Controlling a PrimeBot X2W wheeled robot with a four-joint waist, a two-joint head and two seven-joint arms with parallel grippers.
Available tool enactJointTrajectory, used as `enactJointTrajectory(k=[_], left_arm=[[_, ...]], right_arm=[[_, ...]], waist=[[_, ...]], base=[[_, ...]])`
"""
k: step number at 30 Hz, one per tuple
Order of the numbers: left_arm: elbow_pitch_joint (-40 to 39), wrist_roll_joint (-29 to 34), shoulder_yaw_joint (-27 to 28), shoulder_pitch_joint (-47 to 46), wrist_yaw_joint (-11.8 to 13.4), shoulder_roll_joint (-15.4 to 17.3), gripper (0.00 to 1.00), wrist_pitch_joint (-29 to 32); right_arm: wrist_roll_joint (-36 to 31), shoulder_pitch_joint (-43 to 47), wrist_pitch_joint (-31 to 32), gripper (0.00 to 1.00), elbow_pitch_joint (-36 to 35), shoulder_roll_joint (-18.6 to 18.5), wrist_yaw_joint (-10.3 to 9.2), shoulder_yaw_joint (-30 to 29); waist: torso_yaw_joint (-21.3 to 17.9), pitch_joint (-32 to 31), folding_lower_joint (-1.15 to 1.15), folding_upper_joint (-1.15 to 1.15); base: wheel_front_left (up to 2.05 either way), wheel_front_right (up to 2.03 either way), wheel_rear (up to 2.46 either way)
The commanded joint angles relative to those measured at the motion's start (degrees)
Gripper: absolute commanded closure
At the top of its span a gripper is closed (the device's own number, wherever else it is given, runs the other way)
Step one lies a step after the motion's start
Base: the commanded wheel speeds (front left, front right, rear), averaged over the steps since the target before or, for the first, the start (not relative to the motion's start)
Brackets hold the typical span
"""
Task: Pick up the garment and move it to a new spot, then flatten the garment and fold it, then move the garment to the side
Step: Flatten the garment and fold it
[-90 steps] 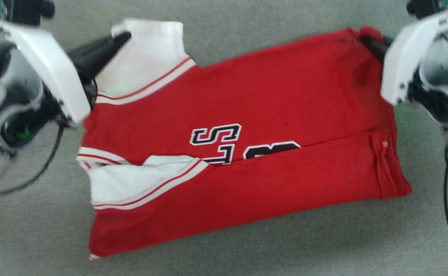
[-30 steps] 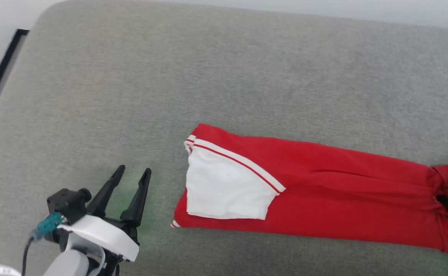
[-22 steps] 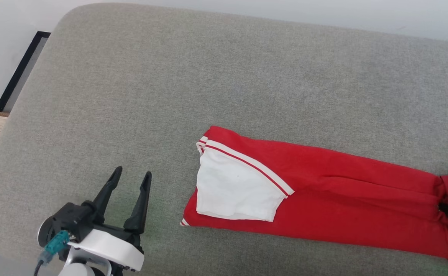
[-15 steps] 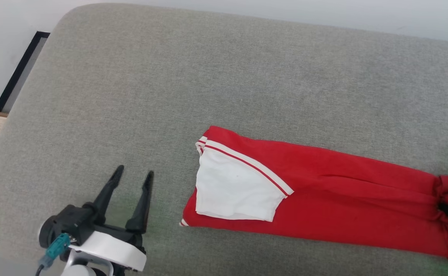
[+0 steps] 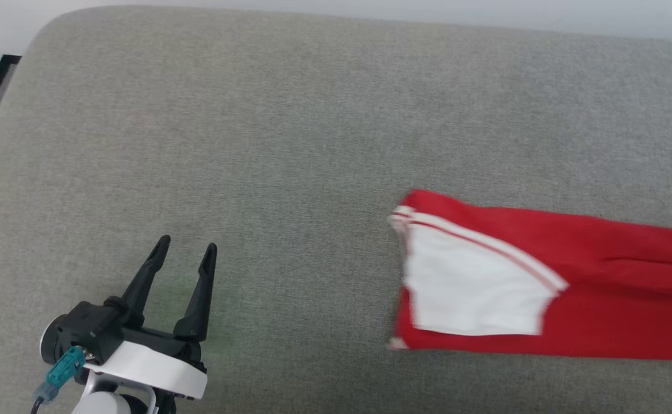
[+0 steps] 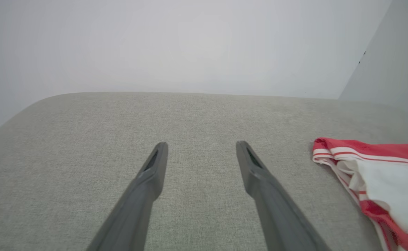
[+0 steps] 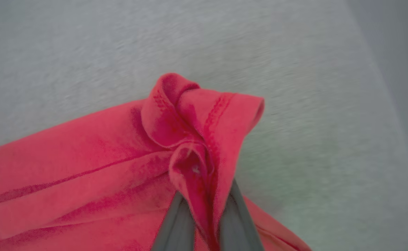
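Plainly, the garment (image 5: 611, 299) lies on a grey cushion (image 5: 290, 144) as a long, narrow folded band, set in the right half and nearer the near edge than the far one. Its left end carries a white sleeve (image 5: 473, 287) laid on top, edged with red-and-white striped trim, and the red body runs off the picture's right side (the head view is slightly blurred there).

The right pincer (image 7: 205, 195) is clamped together on a bunched fold of the red hem, the cloth gathered into a lifted knot between its two grey fingers (image 7: 176, 226).

The left pincer (image 5: 187, 244) stands with its fingers spread apart and nothing between them, over the cushion's near left part and well apart from the sleeve end; it does not touch the fabric. From its own wrist, the left pincer (image 6: 201, 144) points toward the cushion's far edge and a pale wall (image 6: 190, 45), with the striped sleeve end of the garment (image 6: 381, 174) off to the right.
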Motion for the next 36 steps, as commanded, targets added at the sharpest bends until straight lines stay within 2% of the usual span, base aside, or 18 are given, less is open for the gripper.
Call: enactJointTrajectory(k=[1,2,5,10,14,19,20,26,30,36], left_arm=[[-0.3,-0.3,0.4,-0.4,0.1,0.2,0.00,-0.3],[-0.4,-0.3,0.0,-0.6,0.1,0.6,0.00,-0.3],[0.1,0.1,-1.2,-1.1,0.1,1.5,0.00,-0.3],[0.2,0.0,-1.3,-0.9,0.1,1.7,0.00,-0.3],[0.6,-0.1,-1.8,-0.7,0.1,1.5,0.00,-0.3],[0.6,-0.3,-1.6,-0.3,0.1,1.3,0.00,-0.3],[0.6,-0.3,-1.6,-0.3,0.1,1.3,0.00,-0.3],[0.8,-0.5,-1.7,-0.6,0.1,0.8,0.00,-0.3],[1.1,-0.7,-1.9,-1.1,0.1,0.5,0.00,-0.3],[1.4,-1.1,-2.4,-2.1,0.1,0.1,0.00,-0.3]], right_arm=[[-1.3,-0.9,-1.2,1.00,0.4,-1.4,-0.29,-2.1],[-2.9,-1.4,-2.5,1.00,1.5,-3.3,-0.29,-5.3],[-5.8,-2.0,-4.4,1.00,2.6,-5.0,-0.25,-7.6],[-3.7,-2.6,-4.5,1.00,0.3,-3.6,-0.21,-5.1],[0.2,-0.3,-2.1,1.00,-4.5,-1.8,-0.18,2.6],[5.3,2.6,2.4,1.00,-14.4,-0.5,-0.17,13.4],[5.3,2.6,2.4,1.00,-14.4,-0.5,-0.17,13.4],[7.3,3.0,5.8,1.00,-24.2,1.1,-0.17,25.3],[7.0,0.9,6.5,1.00,-25.9,2.1,-0.17,33.6],[6.5,-3.1,4.3,1.00,-21.9,3.0,-0.17,41.9]], waist=[[-0.7,0.4,0.00,0.00],[-1.1,0.6,0.00,0.00],[-1.6,0.6,0.00,0.00],[-2.2,0.3,0.00,0.00],[-2.3,-0.3,0.00,0.00],[-1.9,-1.0,0.00,0.00],[-1.9,-1.0,0.00,0.00],[-0.9,-1.1,0.00,0.00],[-0.2,-0.9,0.00,0.00],[1.1,-0.4,0.00,0.00]], base=[[0.00,0.00,0.00],[0.00,0.00,0.00],[0.00,0.00,0.00],[0.00,0.00,0.00],[0.00,0.00,0.00],[0.00,0.00,0.00],[0.00,0.00,0.00],[0.00,0.00,0.00],[0.00,0.00,0.00],[0.00,0.00,0.00]])
